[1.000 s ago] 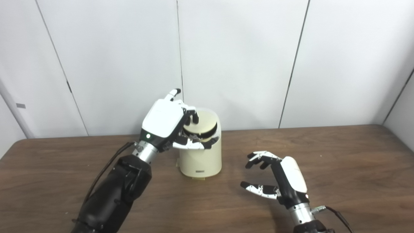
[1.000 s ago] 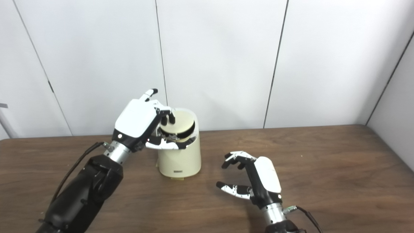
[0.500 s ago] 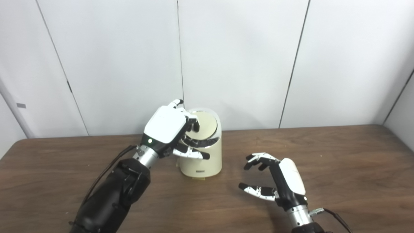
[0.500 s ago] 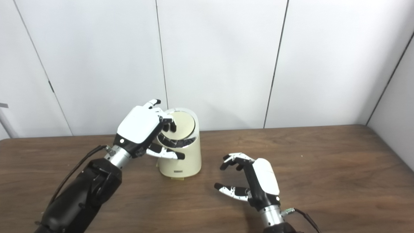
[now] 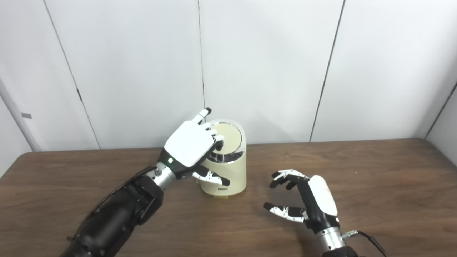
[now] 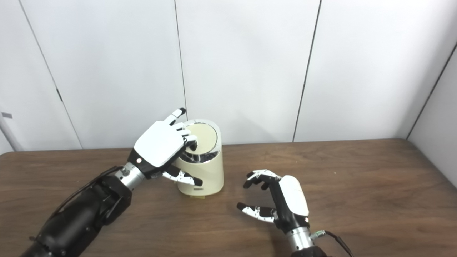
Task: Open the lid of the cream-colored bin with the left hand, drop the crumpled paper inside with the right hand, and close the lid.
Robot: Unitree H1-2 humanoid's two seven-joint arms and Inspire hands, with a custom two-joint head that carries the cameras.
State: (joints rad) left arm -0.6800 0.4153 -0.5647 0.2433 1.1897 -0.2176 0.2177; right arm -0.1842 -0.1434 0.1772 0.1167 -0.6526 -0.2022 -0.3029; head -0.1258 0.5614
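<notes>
Over the preceding second the lid (image 5: 227, 134) went from raised and tilted, with a dark gap under it, to lying flat inside the chrome rim of the cream-colored bin (image 5: 224, 162). The left hand (image 5: 189, 144) lay over the bin's near-left edge, fingers spread, fingertips (image 5: 218, 142) resting on the lid and thumb extended below along the bin wall, gripping nothing. By this evidence the closing step appeared complete.

The right hand (image 5: 307, 200) hovered above the table (image 5: 375, 185) well to the right of the bin, fingers curled apart and empty. No crumpled paper was visible; it was presumably inside.

The right eye view showed more of the lid clear of the left hand's fingers (image 6: 185, 134).
</notes>
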